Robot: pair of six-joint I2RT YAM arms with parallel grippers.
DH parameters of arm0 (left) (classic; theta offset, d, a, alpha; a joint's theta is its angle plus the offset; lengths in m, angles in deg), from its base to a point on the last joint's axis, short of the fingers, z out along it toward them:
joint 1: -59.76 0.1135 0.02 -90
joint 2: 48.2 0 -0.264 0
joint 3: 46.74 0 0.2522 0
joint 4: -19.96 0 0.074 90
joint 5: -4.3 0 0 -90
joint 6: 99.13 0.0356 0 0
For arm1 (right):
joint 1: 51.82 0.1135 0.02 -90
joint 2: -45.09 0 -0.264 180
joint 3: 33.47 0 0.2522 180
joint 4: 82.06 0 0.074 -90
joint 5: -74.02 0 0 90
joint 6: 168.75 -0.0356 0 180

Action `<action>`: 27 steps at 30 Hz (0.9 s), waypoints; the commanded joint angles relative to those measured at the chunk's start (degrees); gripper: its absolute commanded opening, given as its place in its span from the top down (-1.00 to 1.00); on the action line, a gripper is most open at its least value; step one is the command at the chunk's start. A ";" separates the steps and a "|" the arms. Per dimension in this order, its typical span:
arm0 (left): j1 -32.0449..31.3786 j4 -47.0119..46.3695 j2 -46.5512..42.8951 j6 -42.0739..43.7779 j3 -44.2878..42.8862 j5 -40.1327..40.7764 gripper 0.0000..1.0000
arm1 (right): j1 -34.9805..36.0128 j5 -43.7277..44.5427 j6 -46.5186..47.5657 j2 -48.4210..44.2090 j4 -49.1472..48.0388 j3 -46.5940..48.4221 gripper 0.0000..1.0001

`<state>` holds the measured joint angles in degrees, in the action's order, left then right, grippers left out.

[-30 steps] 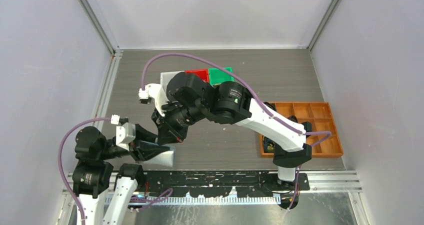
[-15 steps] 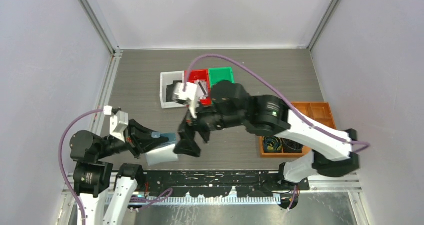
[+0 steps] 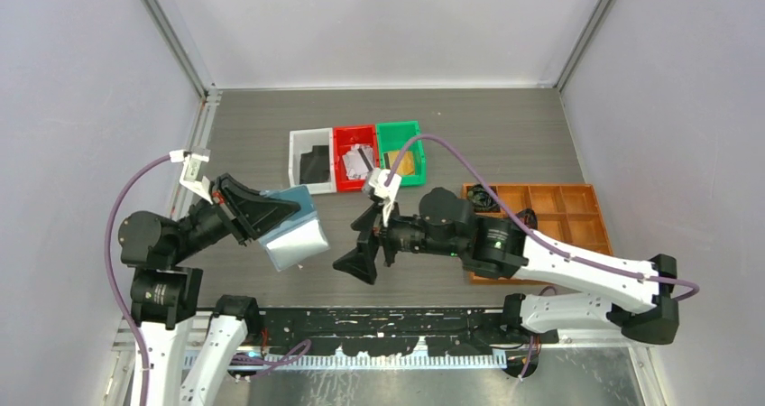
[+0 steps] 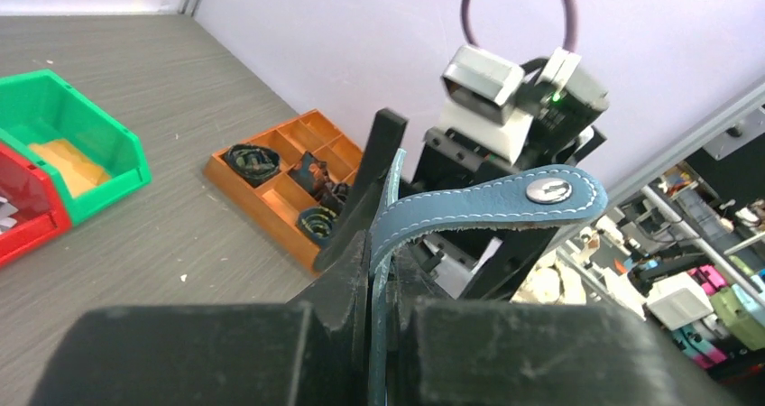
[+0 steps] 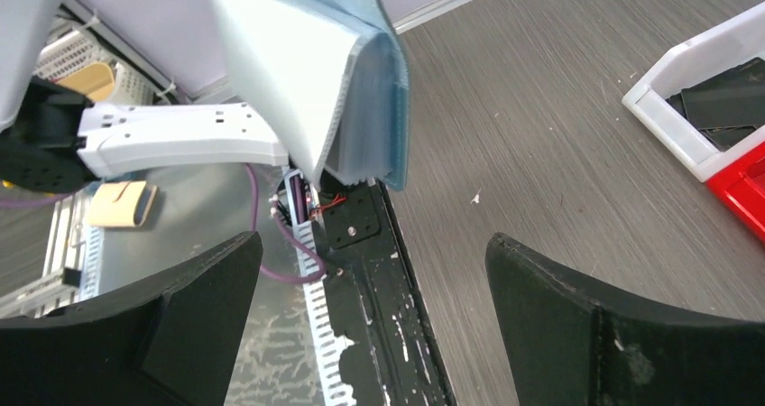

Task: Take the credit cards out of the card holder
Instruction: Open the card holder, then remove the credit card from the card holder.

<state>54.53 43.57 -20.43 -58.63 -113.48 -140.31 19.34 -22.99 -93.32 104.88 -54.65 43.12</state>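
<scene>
My left claw (image 4: 379, 262) clamps the soft, floppy card holder (image 3: 294, 235) by one cover, I think; my right claw (image 5: 374, 244), spread wide, should pinch the hanging side.

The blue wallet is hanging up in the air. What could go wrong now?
The left gripper pinches the card holder by one edge, so a tug could pull it loose or set it swinging. The right gripper is wide open facing the floppy pale flaps; it might grab a flap instead of a card. The holder hangs near the front rail, so a dropped card could land there.
</scene>
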 commanded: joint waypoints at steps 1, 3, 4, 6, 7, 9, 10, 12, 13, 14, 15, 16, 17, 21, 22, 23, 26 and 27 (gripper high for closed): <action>0.05 -4.82 -0.22 -6.25 -2.86 3.46 1.00 | -0.84 3.01 -3.49 2.14 -12.35 -0.74 -0.99; 0.04 -4.35 -0.06 -6.25 -3.88 3.39 1.00 | -1.25 2.29 -4.97 2.61 -16.16 -1.83 -0.99; 0.00 -3.89 0.07 -6.23 -4.39 3.25 1.00 | -1.48 1.46 -5.67 2.72 -17.14 -2.17 -0.99; 0.09 -2.95 0.14 -6.33 -5.22 2.54 1.00 | -1.88 0.97 -6.47 3.02 -18.08 -2.47 -0.99; 0.05 -2.72 0.10 -6.51 -5.48 2.24 1.00 | -1.90 1.52 -6.50 3.09 -18.47 -2.65 -0.99; 0.05 -2.13 -0.17 -6.82 -5.86 2.34 1.00 | -2.14 3.10 -6.73 3.14 -19.56 -3.32 -0.99; 0.04 -1.85 -0.20 -6.91 -6.12 2.44 1.00 | -2.28 3.77 -6.97 3.13 -20.22 -3.78 -0.99; 0.07 -1.39 -0.15 -7.01 -6.82 2.48 1.00 | -3.20 5.01 -8.49 3.10 -21.92 -4.66 -0.99; 0.05 -1.03 -0.10 -7.02 -7.27 2.42 1.00 | -3.74 4.71 -9.39 3.08 -23.19 -5.13 -0.99; 0.05 -0.74 -0.06 -6.97 -7.70 2.28 1.00 | -4.26 4.15 -10.30 3.06 -24.37 -5.51 -0.99; -0.01 -0.42 0.05 -6.89 -8.20 2.23 1.00 | -4.63 3.31 -11.18 3.07 -25.44 -5.76 -0.99; 0.09 -0.12 0.01 -6.76 -8.53 2.11 1.00 | -4.97 2.41 -11.85 3.13 -26.30 -5.87 -0.99; 0.05 0.15 0.08 -6.63 -8.81 2.09 1.00 | -5.08 1.55 -12.30 3.22 -26.81 -5.83 -0.99; 0.03 0.70 0.02 -6.41 -9.04 2.18 1.00 | -5.13 -1.05 -14.00 3.83 -29.91 -5.70 -0.99; 0.05 0.78 0.01 -6.48 -8.93 2.30 1.00 | -5.14 -2.05 -14.26 4.23 -31.11 -5.61 -0.99; 0.09 0.85 -0.07 -6.60 -8.84 2.39 1.00 | -5.15 -3.03 -14.82 4.78 -32.22 -5.30 -0.99; 0.06 0.96 0.16 -6.83 -8.88 2.45 1.00 | -5.12 -5.00 -15.52 6.70 -33.60 -3.20 -0.99; 0.03 1.03 0.18 -6.92 -8.97 2.36 1.00 | -5.12 -5.76 -15.57 7.48 -33.86 -2.51 -0.99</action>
<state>54.53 45.84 -20.40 -64.36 -120.38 -138.19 14.31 -25.04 -107.09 110.27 -81.58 37.02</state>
